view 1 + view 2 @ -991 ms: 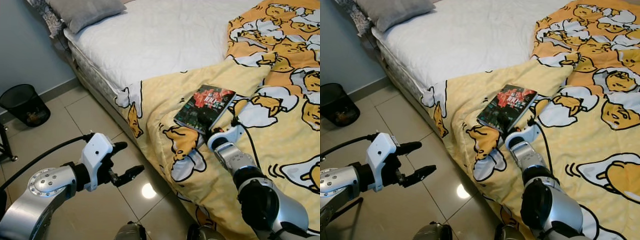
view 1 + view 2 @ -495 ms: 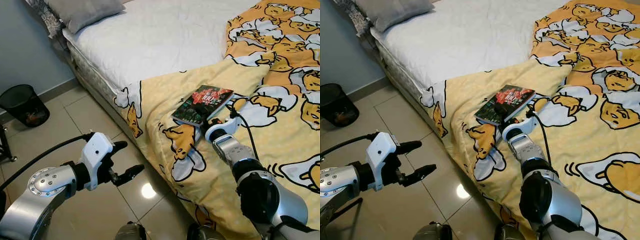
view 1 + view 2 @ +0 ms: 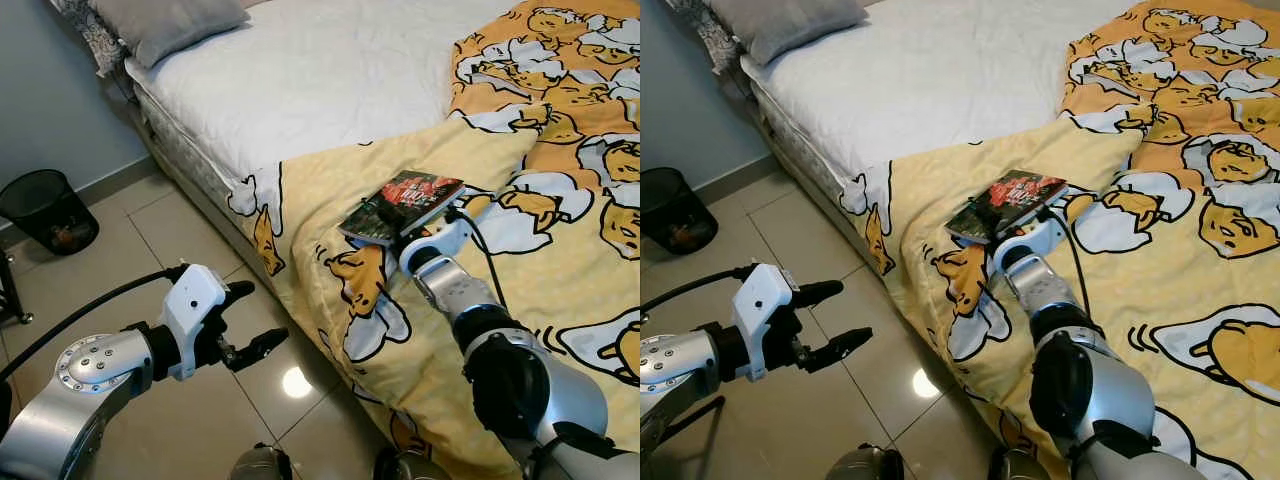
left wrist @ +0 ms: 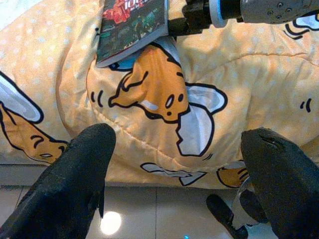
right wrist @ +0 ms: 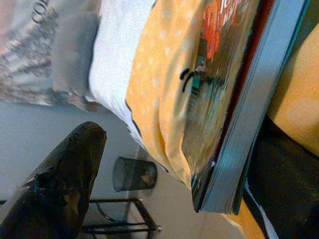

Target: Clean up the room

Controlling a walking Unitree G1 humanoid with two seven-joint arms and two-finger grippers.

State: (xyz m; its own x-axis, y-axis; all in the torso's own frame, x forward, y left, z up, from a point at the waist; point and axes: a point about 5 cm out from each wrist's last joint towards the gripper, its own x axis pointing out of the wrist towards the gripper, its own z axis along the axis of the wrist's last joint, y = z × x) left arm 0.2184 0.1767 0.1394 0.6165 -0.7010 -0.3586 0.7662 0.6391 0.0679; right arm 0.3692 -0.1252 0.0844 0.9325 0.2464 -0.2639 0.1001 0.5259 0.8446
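Note:
A paperback book (image 3: 402,200) with a dark red-and-green cover lies on the yellow cartoon-print blanket (image 3: 330,190) near the bed's edge. Its near edge is tipped up off the blanket. My right gripper (image 3: 404,222) is at that near edge and open. In the right wrist view one black finger (image 5: 279,174) is under the book (image 5: 234,99), and the other finger (image 5: 70,169) stands well clear of the cover. My left gripper (image 3: 247,322) hovers open over the floor tiles beside the bed, holding nothing.
The bed's white sheet (image 3: 320,70) and a grey pillow (image 3: 170,20) lie beyond the blanket. A black mesh waste bin (image 3: 45,208) stands on the tiled floor (image 3: 190,240) by the wall at the left. The blanket hangs over the bed's edge.
My right gripper has pushed forward and left to the book's near edge. That edge has lifted and the book has slid slightly left. The left arm has not moved.

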